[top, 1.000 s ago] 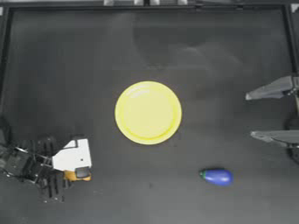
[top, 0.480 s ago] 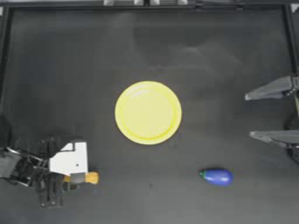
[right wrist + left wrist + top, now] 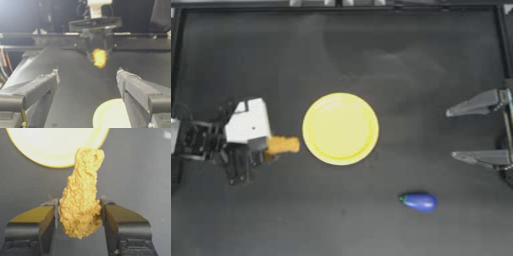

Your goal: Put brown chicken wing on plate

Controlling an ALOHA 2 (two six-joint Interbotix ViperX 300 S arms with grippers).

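Golden-brown and rough, the brown chicken wing (image 3: 281, 145) is clamped between the jaws of the left gripper (image 3: 261, 150), its free end pointing at the plate (image 3: 340, 128). It hangs just left of the plate's rim, with a narrow strip of dark table (image 3: 371, 60) between them. Well to the plate's right, the right gripper (image 3: 481, 131) waits with jaws spread wide. A blue eggplant (image 3: 420, 201) lies below-right of the plate, clear of its edge.
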